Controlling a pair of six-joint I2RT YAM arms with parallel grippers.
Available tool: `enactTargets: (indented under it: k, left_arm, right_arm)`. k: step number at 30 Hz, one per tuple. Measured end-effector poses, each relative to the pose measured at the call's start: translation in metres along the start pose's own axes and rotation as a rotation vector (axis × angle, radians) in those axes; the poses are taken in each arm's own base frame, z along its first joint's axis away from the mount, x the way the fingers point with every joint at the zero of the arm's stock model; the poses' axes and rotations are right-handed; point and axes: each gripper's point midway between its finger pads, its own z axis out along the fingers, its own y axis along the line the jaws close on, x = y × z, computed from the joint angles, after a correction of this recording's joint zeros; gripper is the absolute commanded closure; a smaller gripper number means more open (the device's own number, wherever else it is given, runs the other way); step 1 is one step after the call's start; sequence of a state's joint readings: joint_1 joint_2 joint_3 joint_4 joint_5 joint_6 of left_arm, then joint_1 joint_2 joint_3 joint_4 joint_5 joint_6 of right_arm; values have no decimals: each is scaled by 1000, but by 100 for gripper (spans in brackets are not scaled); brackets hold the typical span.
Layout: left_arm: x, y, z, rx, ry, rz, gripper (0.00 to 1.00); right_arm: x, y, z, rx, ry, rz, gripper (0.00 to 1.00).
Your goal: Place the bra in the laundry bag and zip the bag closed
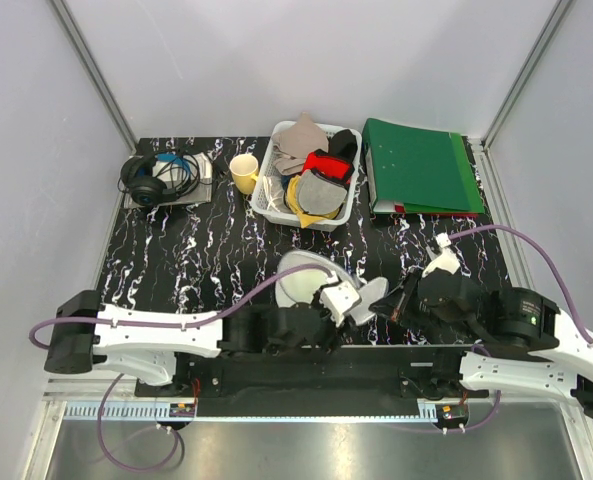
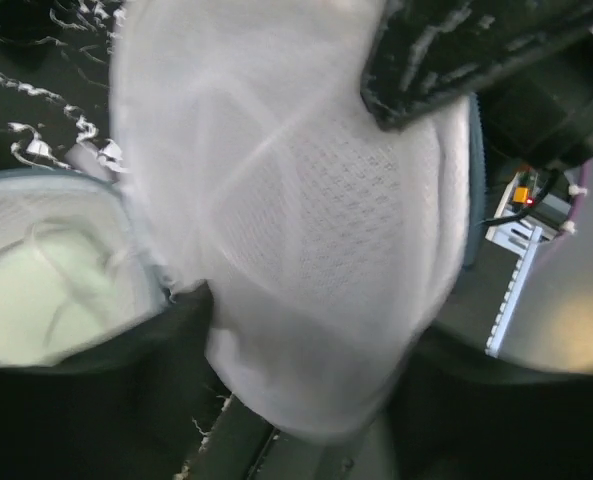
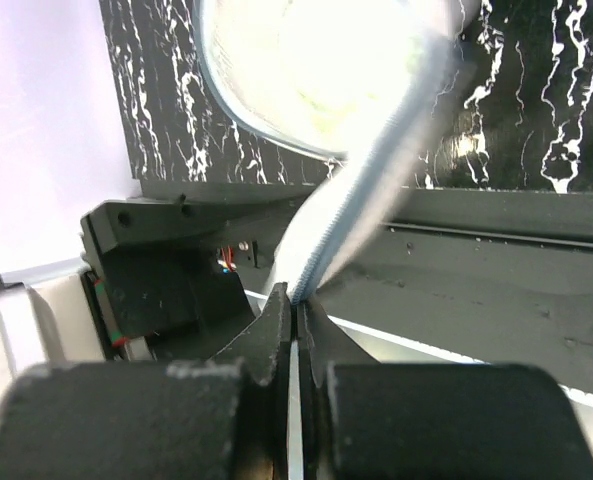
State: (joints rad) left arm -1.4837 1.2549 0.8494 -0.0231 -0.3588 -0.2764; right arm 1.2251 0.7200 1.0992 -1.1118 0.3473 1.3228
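Note:
The white round laundry bag lies open on the black marbled table near the front middle. Its mesh lid flap is lifted up to the right. The pale off-white bra lies inside the bag and also shows in the left wrist view. My right gripper is shut on the flap's zip edge. My left gripper is at the bag's right rim. The mesh flap fills the gap between its dark fingers and hides the tips.
A white lattice basket with grey, red and yellow garments stands at the back middle. A yellow cup and black headphones are to its left, and a green folder to its right. The table's front rail is close below both grippers.

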Motion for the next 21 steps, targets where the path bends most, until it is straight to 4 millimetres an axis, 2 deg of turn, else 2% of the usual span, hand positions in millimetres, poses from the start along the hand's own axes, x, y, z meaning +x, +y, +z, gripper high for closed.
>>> enactTargets:
  k: [1, 2, 3, 4, 5, 8, 11, 13, 15, 21]
  left_arm:
    - [-2, 4, 0, -15, 1, -11, 74]
    - [-4, 9, 0, -28, -2, -30, 89]
    - [-7, 17, 1, -41, -4, -51, 92]
    - [-10, 26, 1, -54, -9, -81, 94]
    - [-15, 35, 1, -62, -17, -114, 96]
    - [-18, 70, -6, -94, -36, -219, 97]
    - [-14, 105, -13, -117, -40, -349, 98]
    - [-11, 114, -12, -100, -25, -411, 99]
    - [-7, 109, -8, -42, 7, -454, 100]
    - [11, 83, 13, 153, 123, -530, 100]
  right_arm:
    - [-1, 0, 0, -3, -5, 3, 95]
    - [-2, 1, 0, -7, -9, 5, 88]
    - [-2, 2, 0, -14, -11, 9, 77]
    - [-2, 4, 0, -22, -13, 7, 55]
    - [-3, 7, 0, -36, -15, 0, 47]
    - [-3, 7, -1, -46, -14, -18, 32]
    - [-1, -1, -2, -58, -15, -42, 24]
    - [1, -8, 1, -55, -14, -53, 22]
    - [5, -17, 8, -38, -10, -63, 18]
    - [21, -50, 38, 50, -1, -42, 18]
